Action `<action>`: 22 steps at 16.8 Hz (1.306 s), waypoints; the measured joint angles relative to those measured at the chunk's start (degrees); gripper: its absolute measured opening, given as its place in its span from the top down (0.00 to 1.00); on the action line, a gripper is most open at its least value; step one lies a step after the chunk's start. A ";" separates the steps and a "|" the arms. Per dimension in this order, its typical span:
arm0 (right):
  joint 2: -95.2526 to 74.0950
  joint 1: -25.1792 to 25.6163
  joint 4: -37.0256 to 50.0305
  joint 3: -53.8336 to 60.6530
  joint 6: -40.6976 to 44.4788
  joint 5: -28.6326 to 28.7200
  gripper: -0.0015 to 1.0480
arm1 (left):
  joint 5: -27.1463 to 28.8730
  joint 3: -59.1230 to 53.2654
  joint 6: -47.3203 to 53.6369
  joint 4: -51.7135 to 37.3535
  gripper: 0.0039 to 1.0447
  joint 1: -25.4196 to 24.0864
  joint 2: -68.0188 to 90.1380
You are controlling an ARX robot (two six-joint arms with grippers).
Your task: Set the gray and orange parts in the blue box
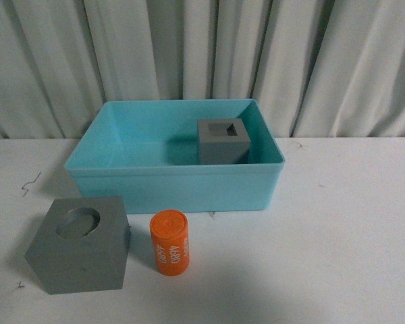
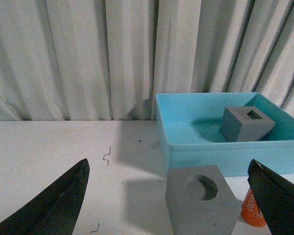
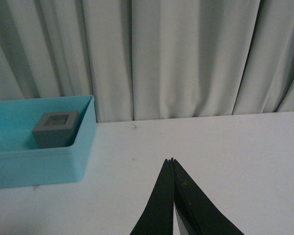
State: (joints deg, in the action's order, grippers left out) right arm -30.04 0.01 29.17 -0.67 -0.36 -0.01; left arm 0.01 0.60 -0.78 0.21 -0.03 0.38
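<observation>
Already the square-recess gray cube (image 1: 223,140) sits inside the blue box (image 1: 121,192), near its right rear corner, while the round-recess gray cube (image 1: 79,244) and the orange cylinder (image 1: 170,243) stand just outside the box's front wall, side by side. With the left gripper (image 2: 169,164) spread wide and facing that cube, it seems the next pick: centre both fingers on opposite flat faces, clear of the cylinder, before closing. The right gripper (image 3: 171,161) is pinched together, empty.

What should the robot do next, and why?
Probably ease the left jaws forward around the round-hole cube: they stand open with it just ahead. It and the cylinder lie outside the box; the square-hole cube is already inside.
</observation>
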 joint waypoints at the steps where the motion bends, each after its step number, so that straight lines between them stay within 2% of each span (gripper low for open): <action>1: 2.47 0.00 -1.77 0.00 0.00 0.00 0.98 | 0.00 0.00 -0.02 0.00 0.06 0.00 0.00; 8: 14.45 0.00 -13.53 0.00 0.02 0.00 0.98 | 0.00 0.00 0.00 0.00 0.06 0.02 0.00; 14: 20.44 0.00 -19.50 0.00 0.02 0.00 0.98 | 0.00 0.00 -0.02 0.00 0.06 0.02 0.00; 15: 25.79 0.00 -28.09 -0.02 0.02 0.04 0.98 | 0.02 0.00 -0.02 0.00 0.06 0.00 0.00; 19: 29.88 0.00 -29.31 -0.02 0.02 0.00 0.98 | 0.02 0.00 0.00 -0.02 0.06 0.00 0.00; 20: 29.88 0.00 -29.33 -0.02 0.09 0.00 0.93 | 0.00 0.00 -0.02 -0.02 0.06 0.00 0.00; 22: 29.88 0.00 -29.35 -0.02 0.07 0.00 0.70 | 0.00 0.00 -0.02 -0.02 0.06 0.00 0.00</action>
State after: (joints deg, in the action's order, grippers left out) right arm -0.16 0.01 -0.19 -0.69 -0.30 -0.01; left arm 0.01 0.60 -0.80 0.19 -0.03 0.38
